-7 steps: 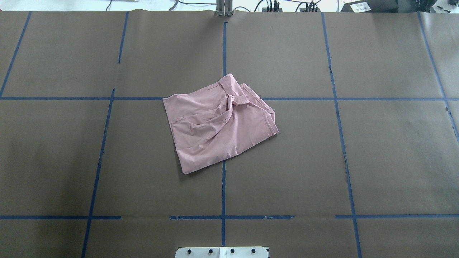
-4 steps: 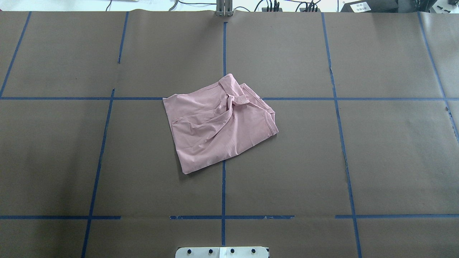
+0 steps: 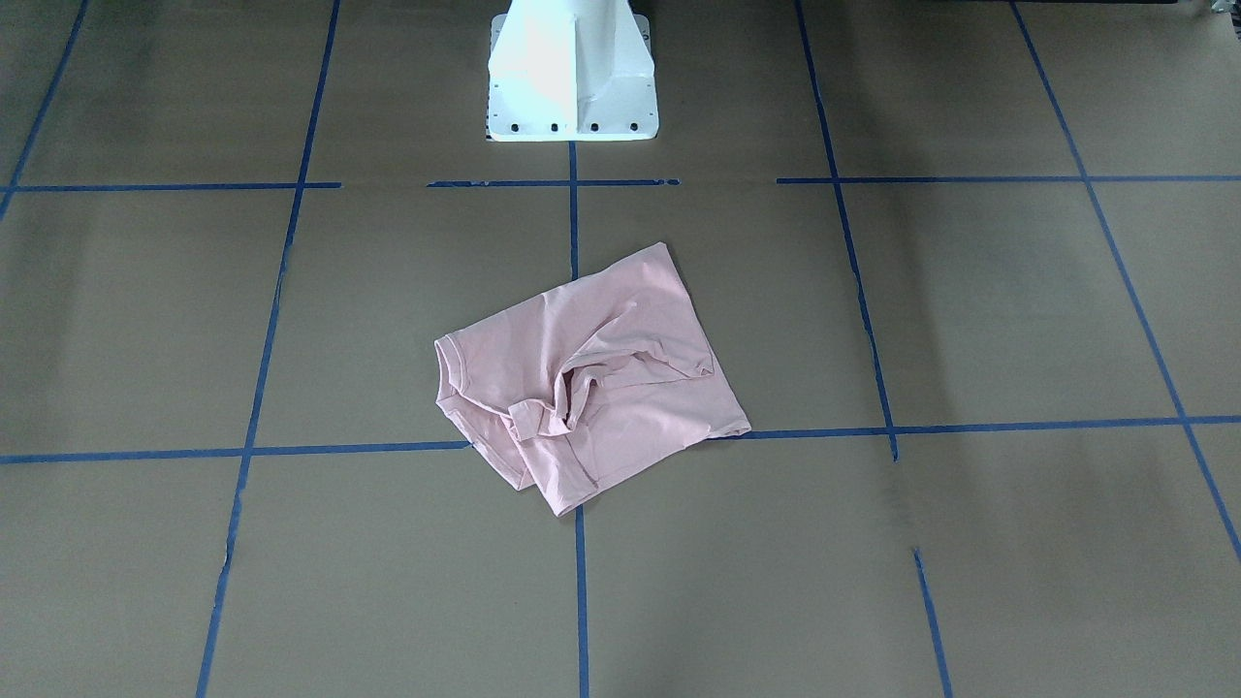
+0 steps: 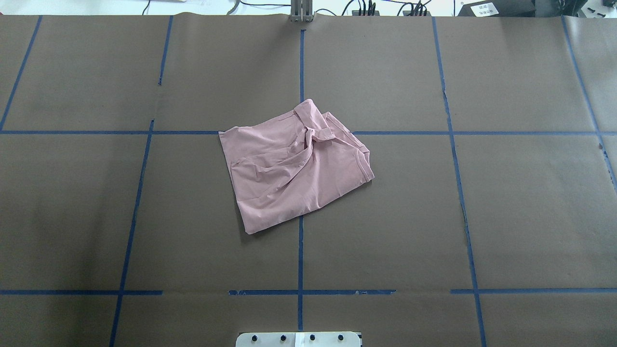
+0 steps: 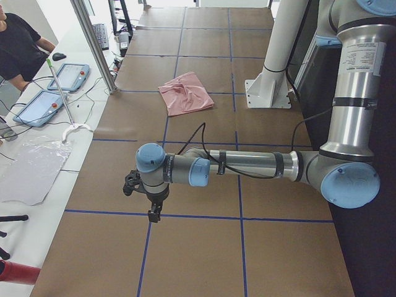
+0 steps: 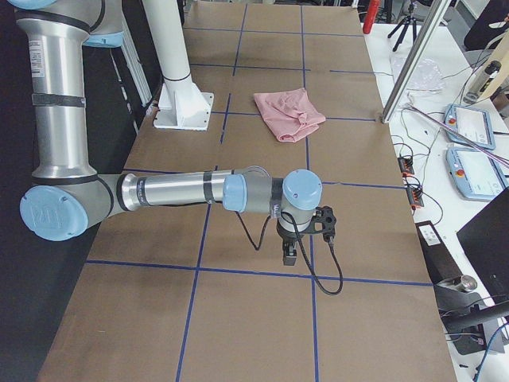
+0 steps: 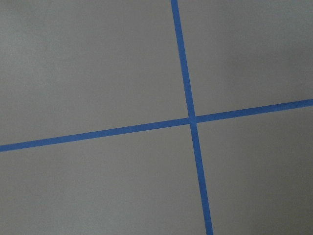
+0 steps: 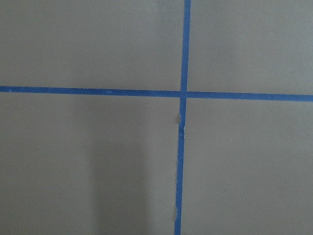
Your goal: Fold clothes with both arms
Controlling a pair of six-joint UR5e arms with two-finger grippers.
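Nothing has moved since the earlier overhead pictures: the pink T-shirt (image 4: pixel 296 166) lies in the same rumpled fold, in the same spot. It rests near the middle of the desk (image 4: pixel 482 217), over a crossing of the blue tape lines (image 4: pixel 300 260). Its plain pink side faces up, and a bunched ridge runs across it. No print shows. The left arm (image 5: pixel 247 164) reaches out low over the desk's left end, well apart from the shirt, with the left claw (image 5: pixel 152 216) pointing down near a tape crossing. The right arm (image 6: pixel 175 191) does likewise at the other end, its right claw (image 6: pixel 289 259) also pointing down. Whether either claw is spread or pressed together I cannot tell. Both wrist views show only brown desk and crossed tape. The white pedestal (image 3: pixel 572 68) stands behind the shirt.
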